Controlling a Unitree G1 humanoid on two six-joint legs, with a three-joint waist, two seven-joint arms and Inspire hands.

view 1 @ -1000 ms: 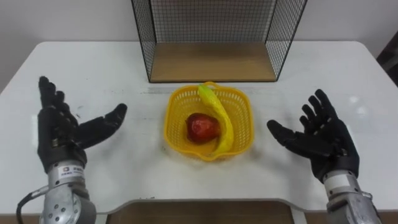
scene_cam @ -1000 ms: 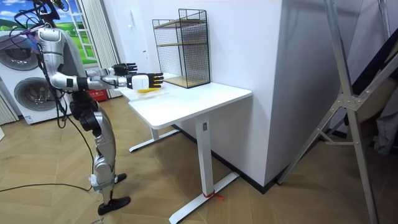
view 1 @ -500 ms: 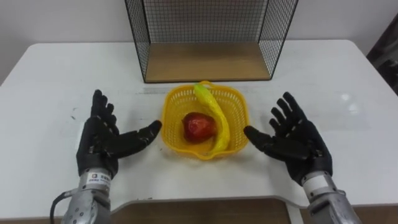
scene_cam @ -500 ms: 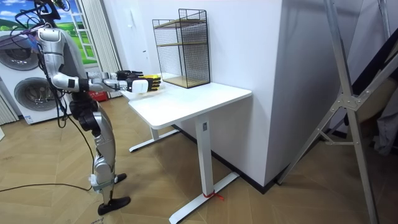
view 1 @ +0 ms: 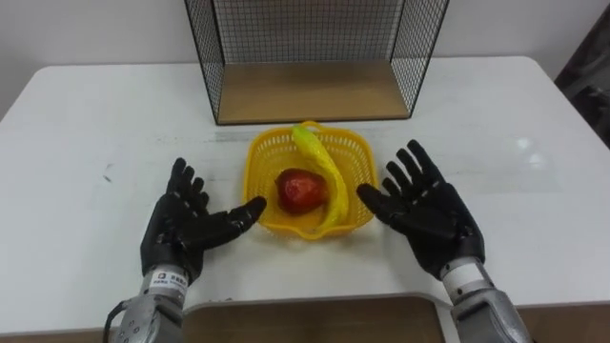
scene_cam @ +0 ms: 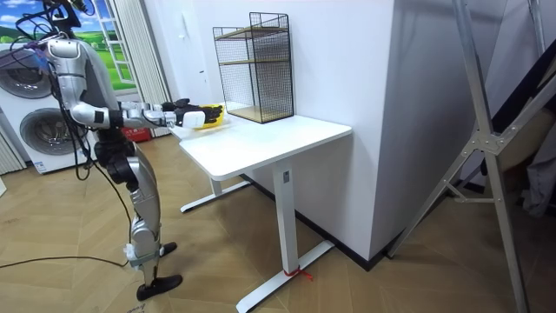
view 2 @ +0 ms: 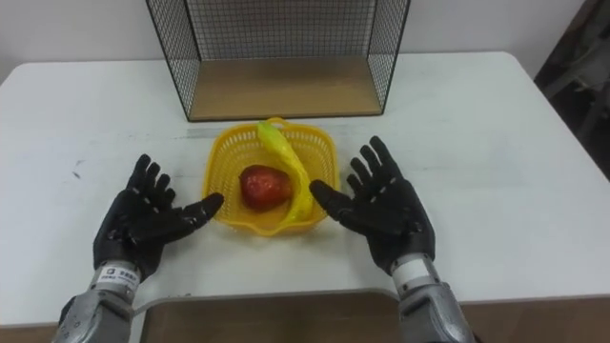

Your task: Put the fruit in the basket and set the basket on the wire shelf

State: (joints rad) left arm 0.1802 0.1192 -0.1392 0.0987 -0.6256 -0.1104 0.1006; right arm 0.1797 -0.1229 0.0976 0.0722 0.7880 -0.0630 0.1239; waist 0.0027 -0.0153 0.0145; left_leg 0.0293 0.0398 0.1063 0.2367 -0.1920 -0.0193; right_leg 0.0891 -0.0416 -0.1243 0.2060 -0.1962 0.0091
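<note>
Left eye view: a yellow basket holding an apple and a banana is seen on the tabletop, before the wire shelf. The left hand and right hand are spread open either side, nothing gripped, thumbs just beside the rim.

Room view: the robot is shown standing at the tabletop's end, arms outstretched.
</note>
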